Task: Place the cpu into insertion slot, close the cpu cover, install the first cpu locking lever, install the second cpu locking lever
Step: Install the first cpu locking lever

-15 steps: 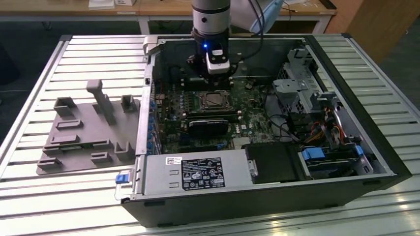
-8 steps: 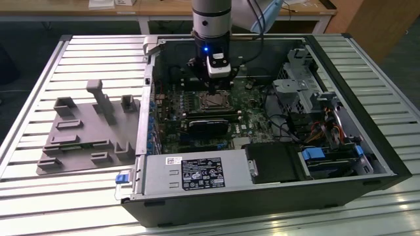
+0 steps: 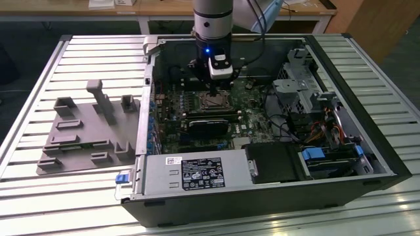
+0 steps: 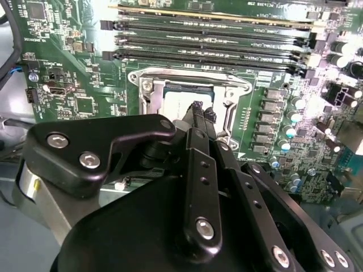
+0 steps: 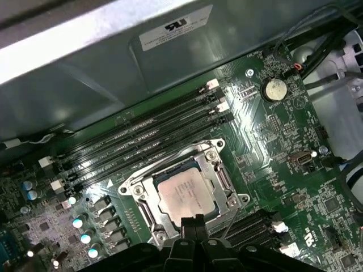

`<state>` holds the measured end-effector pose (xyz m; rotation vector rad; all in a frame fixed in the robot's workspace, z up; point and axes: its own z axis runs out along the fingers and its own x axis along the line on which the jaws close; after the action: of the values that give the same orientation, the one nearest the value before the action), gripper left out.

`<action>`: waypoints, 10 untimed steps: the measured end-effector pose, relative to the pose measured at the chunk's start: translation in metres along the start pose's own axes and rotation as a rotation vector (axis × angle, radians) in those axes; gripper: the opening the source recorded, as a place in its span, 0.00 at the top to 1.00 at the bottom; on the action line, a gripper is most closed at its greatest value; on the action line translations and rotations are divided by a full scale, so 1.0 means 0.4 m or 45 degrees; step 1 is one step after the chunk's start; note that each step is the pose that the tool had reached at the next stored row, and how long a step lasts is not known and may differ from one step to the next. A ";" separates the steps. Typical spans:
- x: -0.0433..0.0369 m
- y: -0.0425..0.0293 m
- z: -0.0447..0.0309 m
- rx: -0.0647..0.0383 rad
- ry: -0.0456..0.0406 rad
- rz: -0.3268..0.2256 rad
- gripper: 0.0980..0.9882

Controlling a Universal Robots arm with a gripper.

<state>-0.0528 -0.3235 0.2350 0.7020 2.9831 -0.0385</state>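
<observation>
step: levers, I judge; chip (image 5: 184,191) seated in socket (image 5: 148,214), frame centre, cover (image 5: 218,174) down | my gripper (image 5: 193,222) pressed together, empty, at socket edge | next: hook a lever precisely

The arm (image 3: 212,17) is a grey cylinder with a black band, a blue light and a white block lower down. Its hand (image 4: 198,116) is matte black, with silver screws and slim linked fingers.
</observation>
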 end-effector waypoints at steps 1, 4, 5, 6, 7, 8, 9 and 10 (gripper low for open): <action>-0.002 0.001 0.000 -0.001 0.000 -0.007 0.99; -0.008 0.004 0.001 -0.003 0.000 -0.043 0.99; -0.008 0.004 0.002 -0.005 0.000 -0.059 0.99; -0.009 0.004 0.002 -0.006 -0.001 -0.077 0.99; -0.009 0.004 0.002 -0.008 -0.001 -0.097 0.99; -0.009 0.004 0.002 -0.010 -0.001 -0.118 0.99; -0.009 0.004 0.003 -0.011 -0.001 -0.138 0.99; -0.009 0.004 0.003 -0.013 -0.001 -0.157 0.99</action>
<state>-0.0488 -0.3235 0.2342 0.5157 3.0195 -0.0306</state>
